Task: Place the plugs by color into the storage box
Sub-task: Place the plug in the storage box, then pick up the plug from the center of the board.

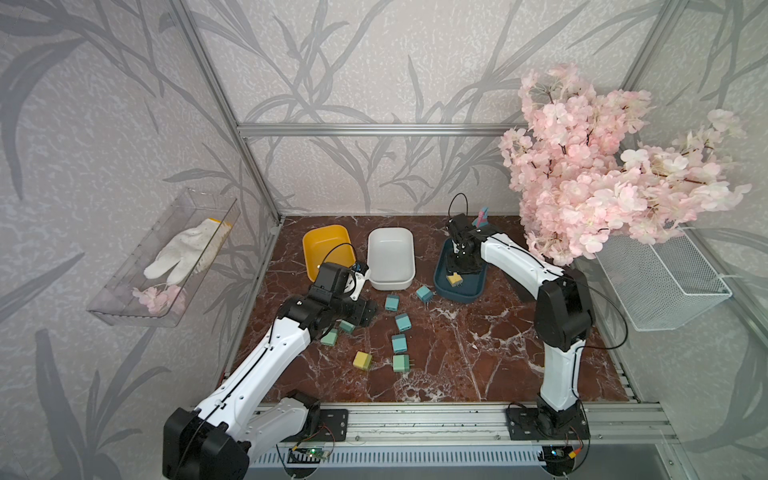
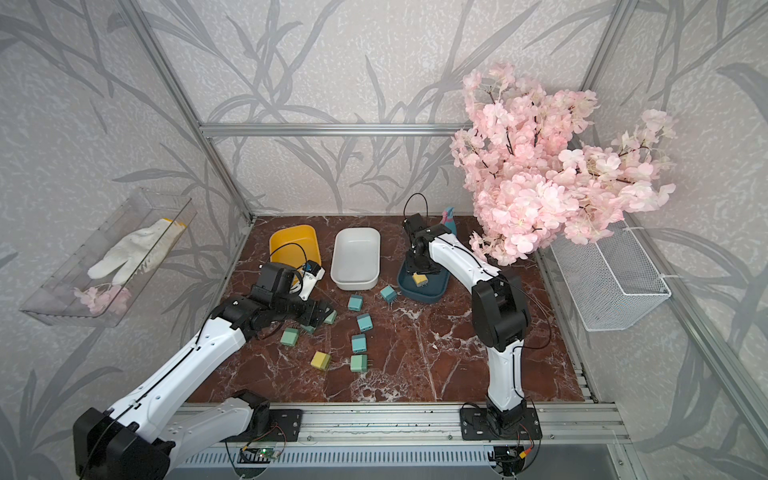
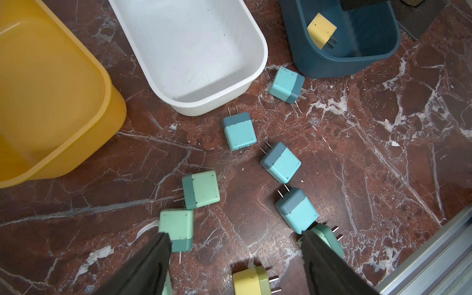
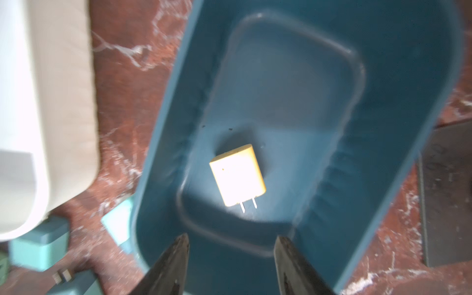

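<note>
three boxes, left to right. yellow box [image 3: 51, 102]: empty, near left pincer [image 3: 235, 233], jaws apart, holding nothing. white box [image 3: 189, 51]: empty, between the two pincers. blue box [image 4: 281, 89]: one yellow plug [image 4: 237, 175], lying free just under right pincer [image 4: 232, 237], jaws apart. step judged: next pickup; left pincer must straddle one loose green plug [image 3: 176, 224] on the desk [image 3: 357, 153], gripping body, not prongs.

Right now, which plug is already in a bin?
The yellow plug lying in the dark blue bin. Every other plug in view, including the second yellow one, lies on the marble tabletop.
</note>
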Controlling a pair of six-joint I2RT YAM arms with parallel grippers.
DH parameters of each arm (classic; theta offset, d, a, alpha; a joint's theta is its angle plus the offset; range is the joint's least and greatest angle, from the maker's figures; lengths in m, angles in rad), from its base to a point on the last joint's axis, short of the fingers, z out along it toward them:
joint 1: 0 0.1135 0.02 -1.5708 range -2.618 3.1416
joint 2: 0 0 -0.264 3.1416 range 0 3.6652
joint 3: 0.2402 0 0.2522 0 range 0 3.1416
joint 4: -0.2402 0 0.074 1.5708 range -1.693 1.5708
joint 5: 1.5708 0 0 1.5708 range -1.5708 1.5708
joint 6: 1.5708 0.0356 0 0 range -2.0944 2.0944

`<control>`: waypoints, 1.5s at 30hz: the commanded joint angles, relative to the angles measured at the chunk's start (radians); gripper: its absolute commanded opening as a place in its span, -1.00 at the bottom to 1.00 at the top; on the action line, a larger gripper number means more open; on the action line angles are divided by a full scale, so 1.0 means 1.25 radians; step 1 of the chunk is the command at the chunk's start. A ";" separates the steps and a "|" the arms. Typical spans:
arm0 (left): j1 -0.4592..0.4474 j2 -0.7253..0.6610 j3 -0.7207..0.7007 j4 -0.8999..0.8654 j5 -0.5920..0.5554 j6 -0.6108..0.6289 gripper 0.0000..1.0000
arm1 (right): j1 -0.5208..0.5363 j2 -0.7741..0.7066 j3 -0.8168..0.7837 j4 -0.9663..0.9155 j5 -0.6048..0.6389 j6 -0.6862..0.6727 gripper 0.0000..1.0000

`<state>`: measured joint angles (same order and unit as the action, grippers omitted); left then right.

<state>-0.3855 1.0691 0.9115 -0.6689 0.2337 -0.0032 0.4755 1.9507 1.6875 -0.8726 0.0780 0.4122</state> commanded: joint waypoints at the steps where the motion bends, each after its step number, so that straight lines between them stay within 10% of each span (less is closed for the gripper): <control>1: -0.005 0.009 0.058 -0.087 -0.012 -0.034 0.61 | 0.025 -0.084 -0.017 0.001 -0.004 -0.016 0.18; 15: -0.117 0.103 0.155 -0.238 -0.094 -0.147 0.42 | 0.140 -0.369 -0.196 0.042 0.018 -0.053 0.18; 23: -0.221 0.310 0.212 -0.138 -0.218 -0.433 0.48 | 0.138 -0.570 -0.379 0.134 0.141 -0.031 0.16; 30: -0.289 0.429 0.204 -0.072 -0.328 -0.597 0.48 | 0.133 -0.580 -0.421 0.150 0.170 -0.043 0.15; 45: -0.301 0.605 0.212 0.043 -0.255 -0.652 0.43 | 0.113 -0.581 -0.488 0.204 0.127 -0.046 0.15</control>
<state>-0.7570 1.8008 1.1584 -0.6201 -0.0769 -0.8131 0.6220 1.2301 1.0908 -0.6453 0.2489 0.3538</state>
